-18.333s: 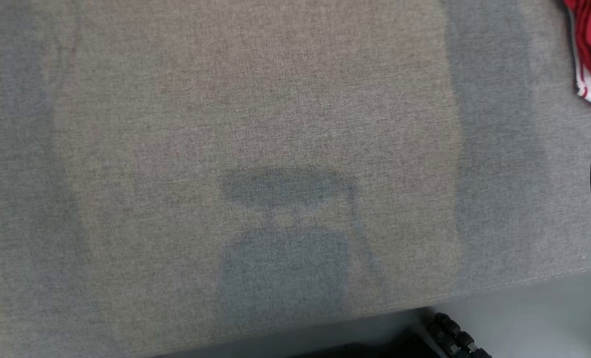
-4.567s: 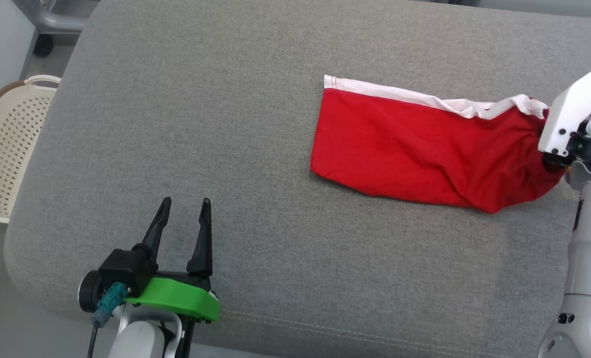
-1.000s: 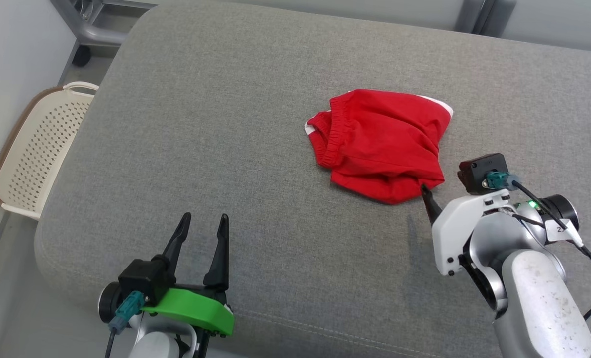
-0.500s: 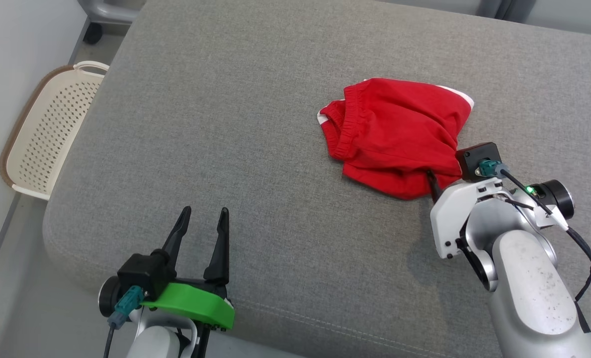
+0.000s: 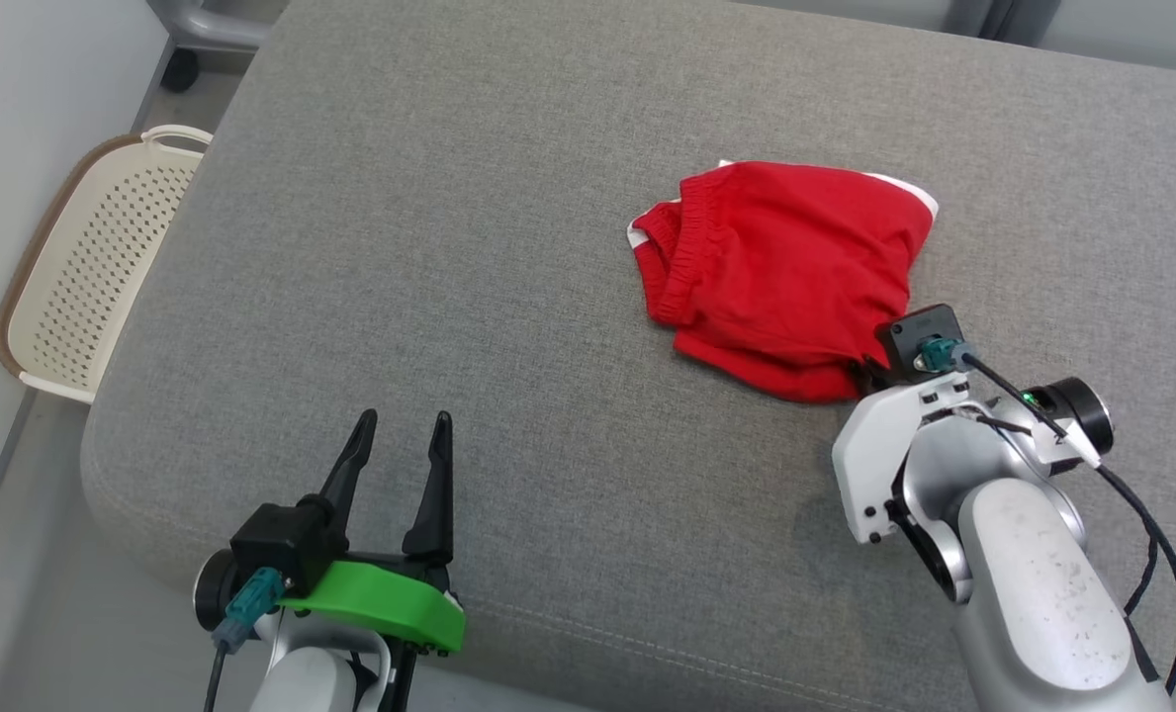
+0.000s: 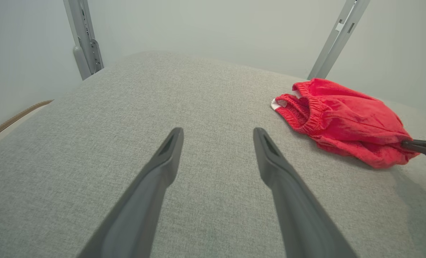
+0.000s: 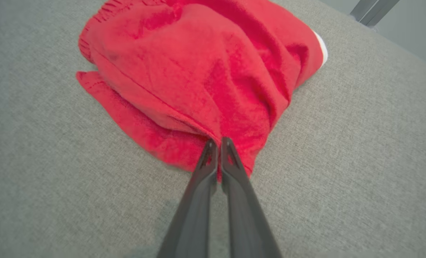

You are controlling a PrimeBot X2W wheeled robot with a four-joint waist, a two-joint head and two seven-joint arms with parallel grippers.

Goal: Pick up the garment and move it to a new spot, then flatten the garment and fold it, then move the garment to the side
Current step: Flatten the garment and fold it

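The right pincer [image 7: 216, 141] is pressed shut, its two dark fingers pinching a fold at the near edge of the red garment [image 7: 198, 71]. The garment lies loosely folded and slightly rumpled on the right half of the grey fabric surface [image 5: 449, 247]. Its elastic waistband is turned to the left and a strip of white trim shows at the far side. The left pincer [image 5: 403, 417] hovers well apart from it near the front left corner, fingers spread wide and holding nothing. Off the left edge, lower down, stands a cream perforated basket [image 5: 83, 287].
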